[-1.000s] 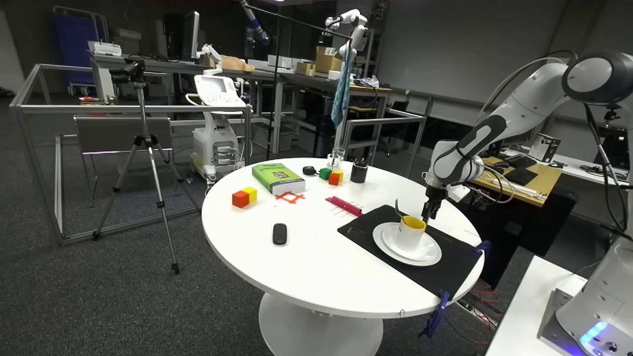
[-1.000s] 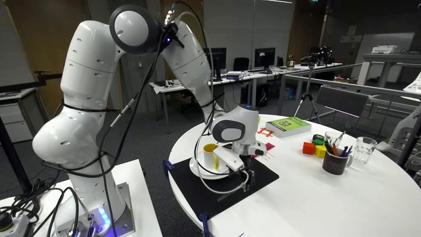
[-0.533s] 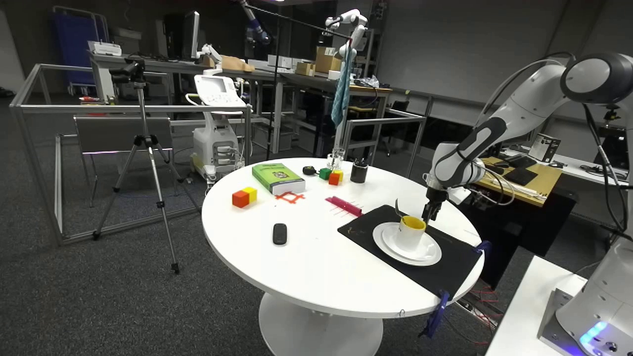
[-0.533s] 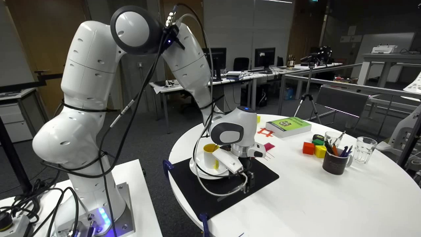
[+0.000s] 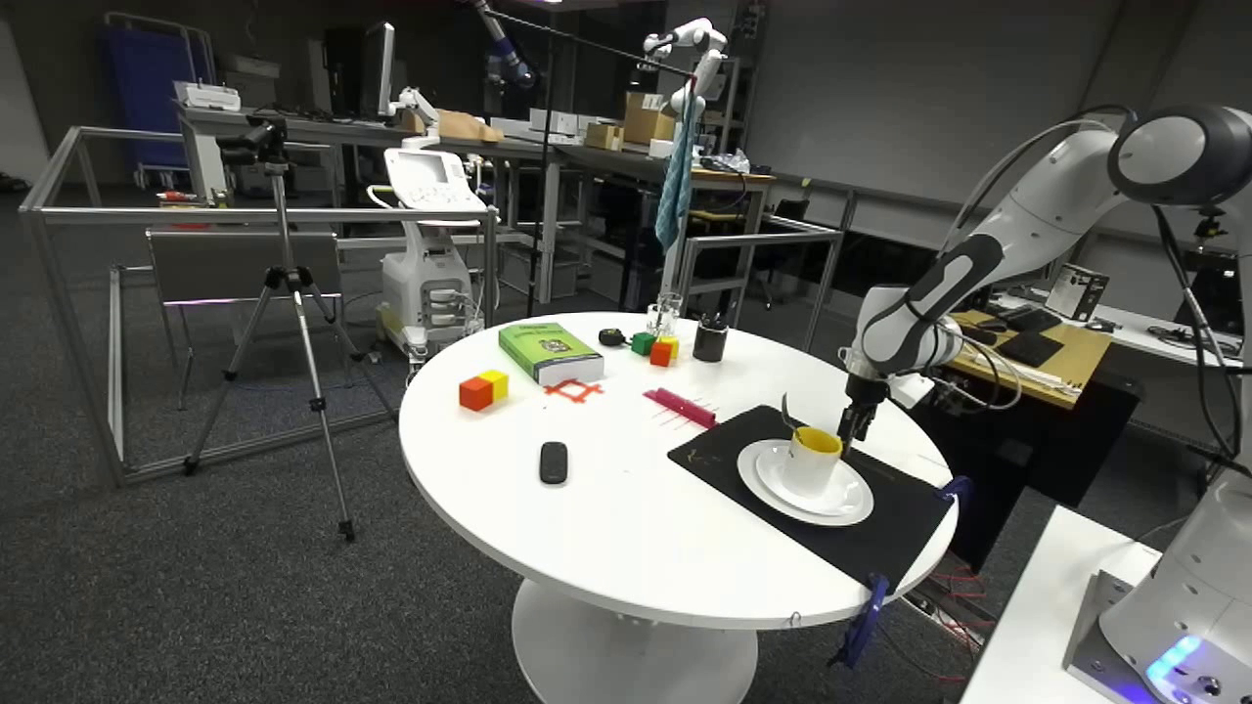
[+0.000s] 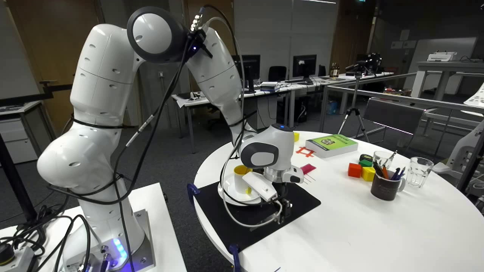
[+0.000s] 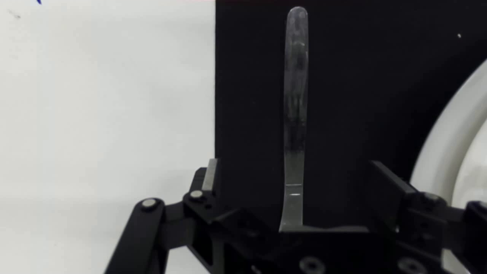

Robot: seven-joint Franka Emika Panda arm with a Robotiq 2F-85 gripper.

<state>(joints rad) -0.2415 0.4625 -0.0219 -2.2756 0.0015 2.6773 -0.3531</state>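
Wrist view: a gripper (image 7: 301, 177) is hanging over a black mat (image 7: 251, 83), its fingers spread wide on either side of a metal knife (image 7: 295, 95) that is lying beneath the gap and stretching ahead of the gripper. Stacked white plates (image 7: 441, 152) are sitting near one finger; in both exterior views, a yellow-lined mug (image 6: 240, 184) is standing on them, beside the gripper.

Silvery-grey knife (image 7: 296, 95), black mat (image 7: 251, 95), white plates (image 5: 833, 504), yellow-lined white mug (image 5: 810, 474), black hand (image 7: 302, 177)
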